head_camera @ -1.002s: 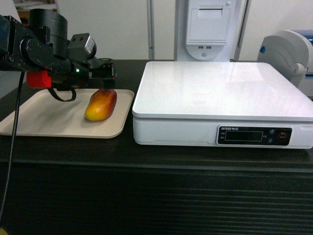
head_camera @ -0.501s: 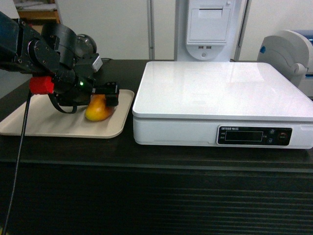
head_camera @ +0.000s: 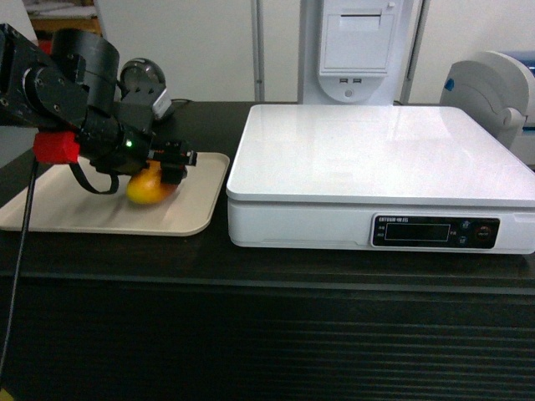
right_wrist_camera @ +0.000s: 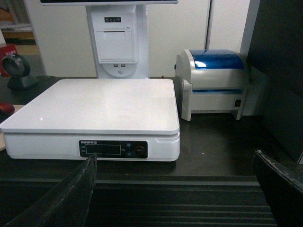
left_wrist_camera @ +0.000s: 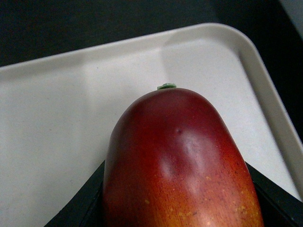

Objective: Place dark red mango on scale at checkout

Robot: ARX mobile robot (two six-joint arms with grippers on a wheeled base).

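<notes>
The dark red mango (left_wrist_camera: pixel 180 161) is seated between the two fingers of the left gripper (head_camera: pixel 167 167), low over the beige tray (head_camera: pixel 100 219) on the checkout (head_camera: pixel 251 259). The fingers are seen pressed on both flanks of the fruit in the left wrist view, so it is judged gripped, though only its lower half is held. The right gripper (right_wrist_camera: pixel 175 189) is held spread and empty, back from the counter. The scale (head_camera: pixel 376 159) is bare. A slip is risked: the skin is smooth and rounded, so the fruit could be squeezed out or rolled during the lift. The raised scale edge could also be clipped if the carry is made too low.
</notes>
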